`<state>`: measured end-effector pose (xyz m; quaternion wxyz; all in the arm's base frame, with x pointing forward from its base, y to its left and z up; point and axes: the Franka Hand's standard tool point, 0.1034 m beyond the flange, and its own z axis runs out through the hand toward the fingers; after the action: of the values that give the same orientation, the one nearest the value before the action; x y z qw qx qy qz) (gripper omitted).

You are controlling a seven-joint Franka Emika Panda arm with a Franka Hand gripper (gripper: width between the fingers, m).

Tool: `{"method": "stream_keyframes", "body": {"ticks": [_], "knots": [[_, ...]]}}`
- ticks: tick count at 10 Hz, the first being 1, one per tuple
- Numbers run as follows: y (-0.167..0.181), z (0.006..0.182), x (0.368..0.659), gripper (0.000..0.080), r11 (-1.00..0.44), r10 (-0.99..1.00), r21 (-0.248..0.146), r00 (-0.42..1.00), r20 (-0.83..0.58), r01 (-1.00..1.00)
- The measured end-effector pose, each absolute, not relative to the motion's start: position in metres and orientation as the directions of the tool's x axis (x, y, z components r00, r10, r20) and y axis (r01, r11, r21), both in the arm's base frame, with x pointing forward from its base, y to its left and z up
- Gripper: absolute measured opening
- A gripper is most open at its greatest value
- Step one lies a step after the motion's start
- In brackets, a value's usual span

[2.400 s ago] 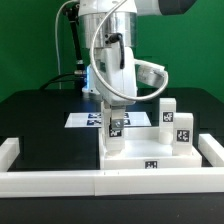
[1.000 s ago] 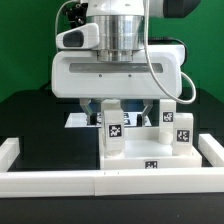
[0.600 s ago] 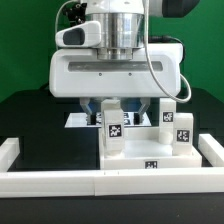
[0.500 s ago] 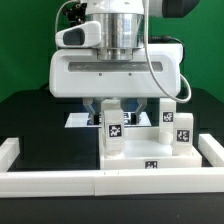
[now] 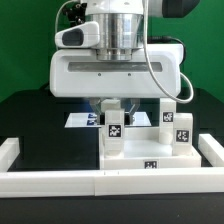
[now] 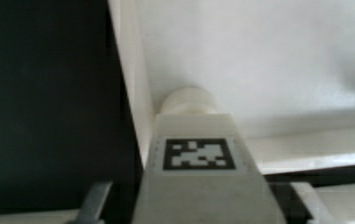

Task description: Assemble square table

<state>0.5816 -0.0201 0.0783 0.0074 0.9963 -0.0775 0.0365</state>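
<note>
Looks mid-build on the square table: panel (image 5: 148,150) lying flat against the low white wall (image 5: 110,180), probably so it can't slide while legs go in. Claw (image 5: 113,106) down over the leg (image 5: 115,131) near the panel's corner on the exterior view's left, fingers (image 6: 99,198) flanking it on both sides, closed in narrow around it. Actually squeezing it now. Two more legs (image 5: 174,124) standing on the panel toward the exterior view's right, well clear. Marker board (image 5: 85,119) behind, untouched.
</note>
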Motion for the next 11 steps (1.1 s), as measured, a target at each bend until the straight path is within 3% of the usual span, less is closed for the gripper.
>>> {"method": "stream_keyframes", "body": {"ticks": [2, 6, 8, 11], "knots": [[-0.0216, 0.0776, 0.5812, 0.0289, -0.909, -0.417, -0.028, 0.906, 0.071, -0.416], [-0.0162, 0.0768, 0.5829, 0.0291, -0.637, -0.771, -0.059, 0.635, 0.047, -0.769], [-0.0149, 0.0765, 0.5846, 0.0291, -0.472, -0.882, -0.063, 0.471, 0.026, -0.879], [-0.0144, 0.0767, 0.5856, 0.0291, -0.386, -0.922, -0.066, 0.386, 0.018, -0.920]]}}
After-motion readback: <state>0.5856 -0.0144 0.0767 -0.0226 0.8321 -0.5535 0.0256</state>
